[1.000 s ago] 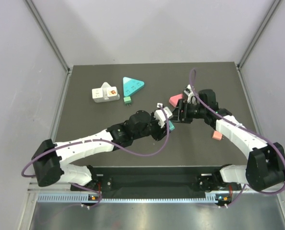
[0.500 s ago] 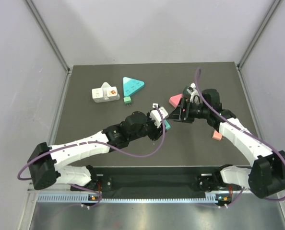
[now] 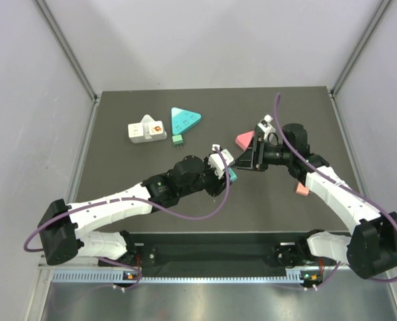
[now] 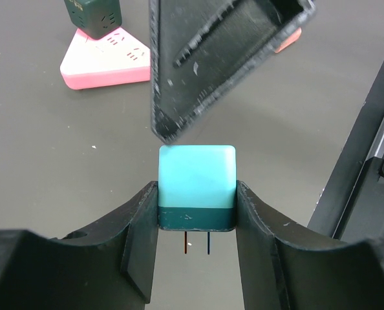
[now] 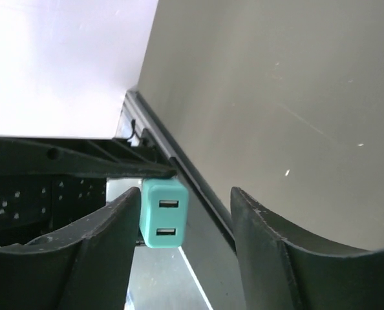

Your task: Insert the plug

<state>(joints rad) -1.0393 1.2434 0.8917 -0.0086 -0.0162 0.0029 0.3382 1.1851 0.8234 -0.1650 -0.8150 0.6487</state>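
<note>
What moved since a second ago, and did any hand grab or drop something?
The left gripper, shut on the teal plug, pulled back a little to the left, away from the open right gripper. The right arm shifted slightly too. Nothing was grabbed or let go. The white socket block, teal triangle and pink triangle stayed put.

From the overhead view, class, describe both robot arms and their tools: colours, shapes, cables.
The left arm and right arm have white shells, black joints and bases. A purple cable loops along each. The left tool and right tool each have two black, curved fingers.
</note>
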